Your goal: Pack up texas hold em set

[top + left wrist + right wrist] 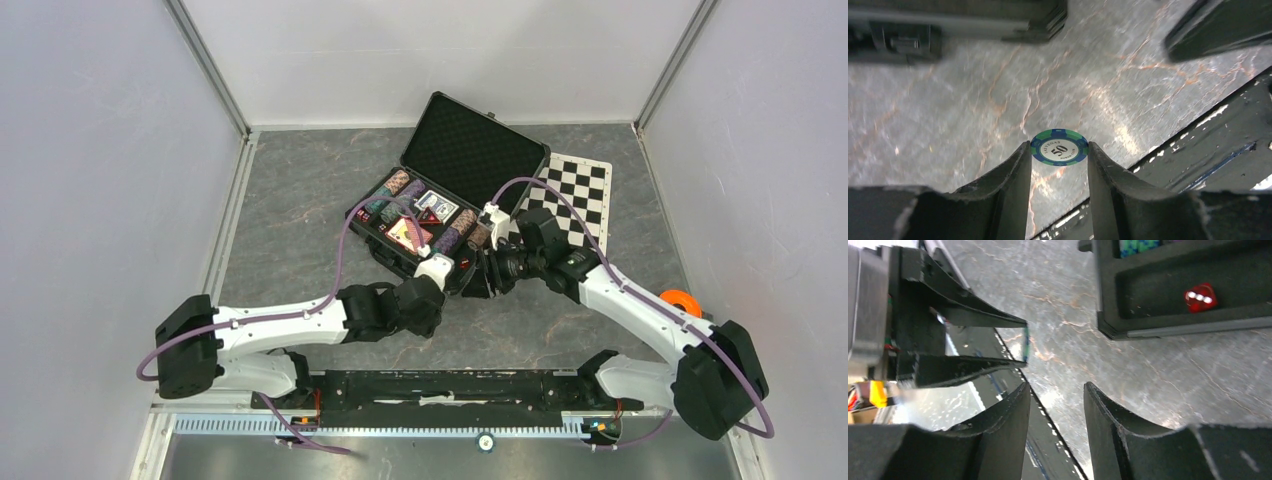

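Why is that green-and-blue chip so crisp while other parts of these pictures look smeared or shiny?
Left wrist view: the chip is sharp, the black case above it blurred. Right wrist view: white glare streaks the marbled table; the red die looks soft. Top view: even light, no blur.

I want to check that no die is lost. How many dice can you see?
1. A red die lies in a long foam slot of the black case, near its edge, in the right wrist view. More may be hidden.

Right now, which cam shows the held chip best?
Left wrist: the teal chip faces the lens, "50" readable, pinched in the left end effector. Right wrist catches it edge-on only. Top view: not discernible.
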`<action>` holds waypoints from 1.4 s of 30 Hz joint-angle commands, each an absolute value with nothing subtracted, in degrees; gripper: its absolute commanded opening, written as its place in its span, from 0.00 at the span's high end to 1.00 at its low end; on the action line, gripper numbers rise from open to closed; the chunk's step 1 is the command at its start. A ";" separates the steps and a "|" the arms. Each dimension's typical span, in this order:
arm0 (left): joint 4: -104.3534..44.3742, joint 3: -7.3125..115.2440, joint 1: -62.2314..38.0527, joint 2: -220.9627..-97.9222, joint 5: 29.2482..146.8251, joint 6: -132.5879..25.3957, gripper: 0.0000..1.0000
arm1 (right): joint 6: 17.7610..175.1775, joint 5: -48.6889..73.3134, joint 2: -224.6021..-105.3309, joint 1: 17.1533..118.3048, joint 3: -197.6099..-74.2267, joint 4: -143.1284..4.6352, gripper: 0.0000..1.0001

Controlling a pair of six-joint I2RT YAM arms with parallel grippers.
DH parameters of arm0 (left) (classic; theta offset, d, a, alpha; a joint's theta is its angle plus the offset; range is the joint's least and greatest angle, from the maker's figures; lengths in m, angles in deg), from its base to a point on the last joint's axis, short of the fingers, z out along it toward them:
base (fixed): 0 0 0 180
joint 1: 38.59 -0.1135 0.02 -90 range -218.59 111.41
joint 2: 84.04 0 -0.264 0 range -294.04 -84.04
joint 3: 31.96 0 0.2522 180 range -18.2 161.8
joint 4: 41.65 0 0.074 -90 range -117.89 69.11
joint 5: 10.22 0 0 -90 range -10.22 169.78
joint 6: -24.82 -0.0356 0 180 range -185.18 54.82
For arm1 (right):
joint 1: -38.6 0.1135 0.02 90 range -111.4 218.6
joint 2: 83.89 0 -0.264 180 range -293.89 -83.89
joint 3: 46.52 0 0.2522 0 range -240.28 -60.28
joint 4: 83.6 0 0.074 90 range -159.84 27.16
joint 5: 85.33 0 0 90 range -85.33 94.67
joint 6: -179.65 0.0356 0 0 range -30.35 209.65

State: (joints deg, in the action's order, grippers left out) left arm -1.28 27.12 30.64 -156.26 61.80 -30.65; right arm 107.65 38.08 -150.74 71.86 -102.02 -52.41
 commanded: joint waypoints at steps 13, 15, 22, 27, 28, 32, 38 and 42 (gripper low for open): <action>-39.74 12.64 30.67 -146.54 71.74 -58.43 0.74 | 116.99 46.39 -155.32 74.00 -102.79 -60.31 0.55; -41.16 11.55 30.71 -145.67 72.31 -59.08 0.73 | 117.13 45.52 -155.47 74.32 -102.74 -60.44 0.58; -41.66 11.30 30.67 -145.21 72.68 -59.77 0.74 | 117.21 44.16 -157.16 76.42 -102.74 -60.43 0.60; -41.15 11.72 30.71 -145.61 71.67 -60.94 0.74 | 117.05 42.94 -157.96 78.02 -102.91 -60.08 0.61; -41.32 11.75 30.69 -145.74 71.37 -61.19 0.74 | 116.90 42.67 -158.23 78.15 -102.91 -59.87 0.65; -41.07 11.87 30.71 -146.58 69.05 -61.66 0.71 | 116.65 41.80 -158.68 78.37 -103.29 -59.16 0.89; -44.10 10.30 30.55 -146.41 61.31 -60.21 0.31 | 112.42 35.62 -161.93 78.24 -109.48 -55.33 1.00; -37.76 13.21 26.32 -143.91 62.60 -53.41 0.09 | 107.32 28.54 -165.69 78.23 -117.24 -51.56 1.00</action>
